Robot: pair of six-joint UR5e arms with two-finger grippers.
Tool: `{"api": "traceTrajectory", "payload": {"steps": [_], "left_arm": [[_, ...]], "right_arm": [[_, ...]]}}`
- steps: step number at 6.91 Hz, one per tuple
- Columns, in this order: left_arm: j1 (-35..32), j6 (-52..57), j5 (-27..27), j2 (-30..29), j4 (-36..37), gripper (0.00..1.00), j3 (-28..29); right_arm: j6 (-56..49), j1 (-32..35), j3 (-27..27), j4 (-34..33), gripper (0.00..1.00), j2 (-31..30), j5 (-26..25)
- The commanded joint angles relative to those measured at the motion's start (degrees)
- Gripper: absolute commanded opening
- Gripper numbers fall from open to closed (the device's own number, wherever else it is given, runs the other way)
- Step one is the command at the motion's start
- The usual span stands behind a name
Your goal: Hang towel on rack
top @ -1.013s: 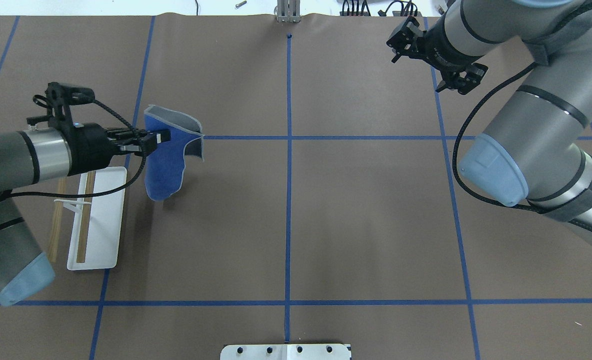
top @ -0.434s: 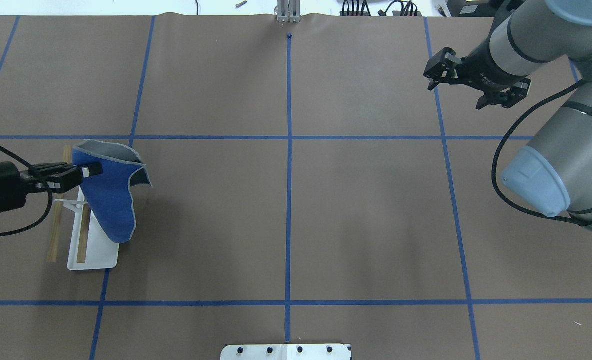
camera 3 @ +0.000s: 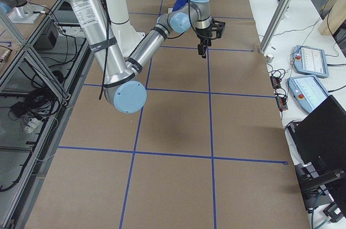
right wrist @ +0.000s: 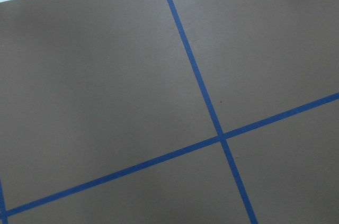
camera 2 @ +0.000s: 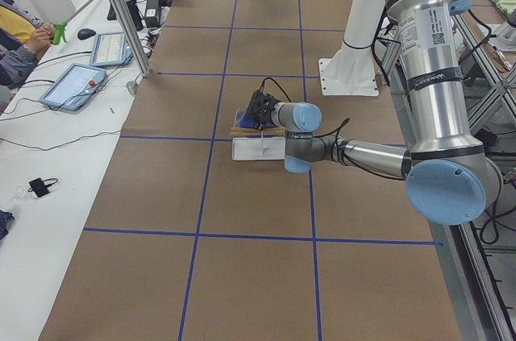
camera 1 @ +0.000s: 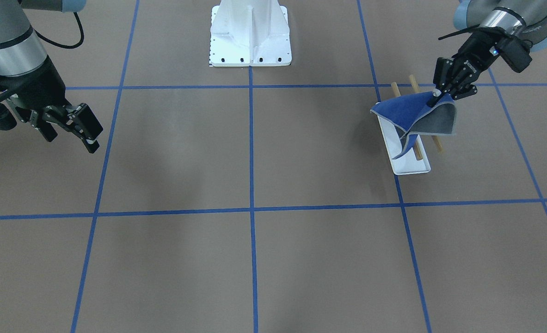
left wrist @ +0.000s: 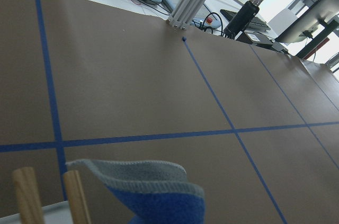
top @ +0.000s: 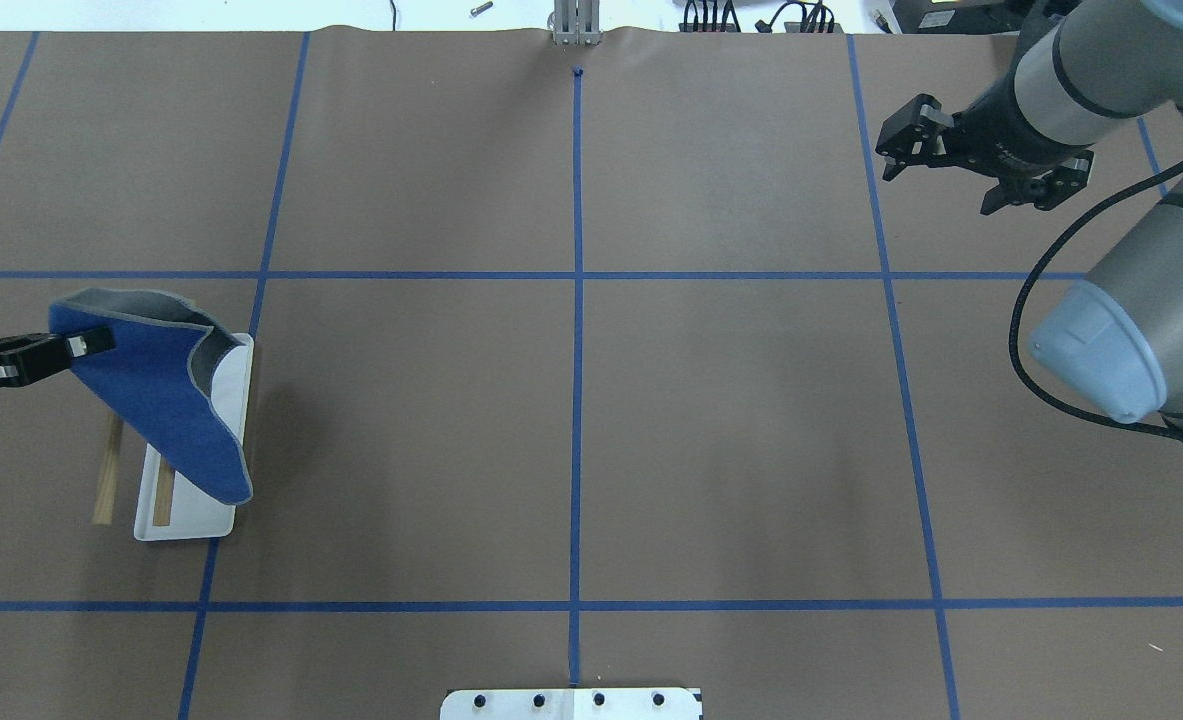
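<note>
The towel [top: 151, 395], blue with a grey underside [camera 1: 435, 122], hangs from one pinched corner. My left gripper [top: 86, 342] is shut on that corner, over the left part of the table; it also shows in the front view [camera 1: 436, 95]. The towel spreads over the far half of the rack, above its two wooden rods [top: 106, 485] and white tray base [top: 191, 520]. I cannot tell whether it touches the rods. The left wrist view shows the towel's folded edge [left wrist: 159, 189] just right of the rod ends [left wrist: 77, 197]. My right gripper [camera 1: 72, 138] is open and empty, raised at the far right.
The big white bolted pedestal [camera 1: 250, 34] stands at the robot's side of the table, in the middle. Blue tape lines [top: 576, 350] cross the brown mat. Operators' tablets and cables lie on the white bench [camera 2: 76, 83] beyond the far edge.
My left gripper has carried the towel left and toward the robot, from beside the rack to over its rods. My right arm has drawn back to the right, gripper still open.
</note>
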Motion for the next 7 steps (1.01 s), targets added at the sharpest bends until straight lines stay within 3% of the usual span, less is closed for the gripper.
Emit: {"api": "traceTrajectory", "payload": {"steps": [1,4,5,6,7], "left_arm": [[-2.45,-3.94,0.19,1.07,-6.08,0.0,5.49],[-3.24,-4.29,0.72,1.25,-6.28,0.0,7.45],[-3.25,-4.29,0.72,1.25,-6.19,0.11,7.45],[-3.25,-4.29,0.72,1.25,-6.19,0.43,7.98],[-3.33,-4.12,0.89,1.17,-6.19,0.97,8.15]], "right_arm": [[-0.22,0.41,0.0,0.0,1.0,-0.05,0.02],[-0.13,1.82,0.09,0.0,1.0,0.13,0.1],[-0.05,1.99,0.18,0.0,1.0,0.22,0.1],[-0.05,2.17,0.27,0.0,1.0,0.22,0.1],[0.04,2.17,0.27,0.0,1.0,0.22,0.02]]}}
